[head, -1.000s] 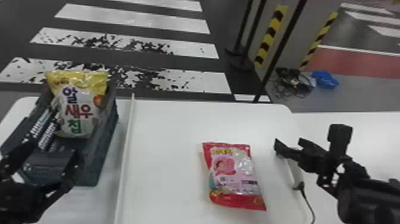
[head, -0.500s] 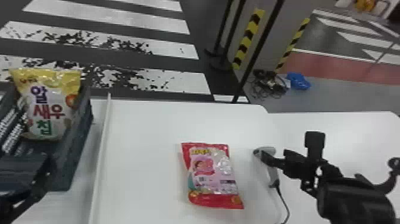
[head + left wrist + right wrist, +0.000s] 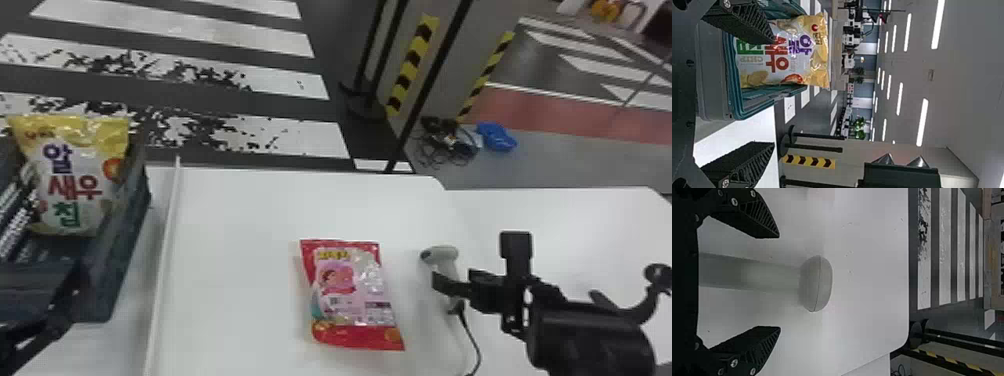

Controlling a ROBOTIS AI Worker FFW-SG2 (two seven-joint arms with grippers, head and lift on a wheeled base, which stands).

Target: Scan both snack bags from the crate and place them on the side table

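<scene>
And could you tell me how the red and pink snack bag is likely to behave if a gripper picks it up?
The red and pink snack bag looks like thin, crinkled plastic, so it would probably flex under a grip. Its shiny surface may be somewhat slippery. Lying flat, it seems unlikely to roll or tip.

Head view has turned toward right: crate (image 3: 112, 280), yellow-white snack bag (image 3: 75, 185) and red snack bag (image 3: 352, 295) now appear farther left than one second ago, left part of crate now cut by edge. Right pincer (image 3: 452, 286) has lowered in this view; head of scanner (image 3: 442, 252), partly covered by it before, is now more visible. Left pincer (image 3: 55, 322) now appears closer to lower left corner.
</scene>
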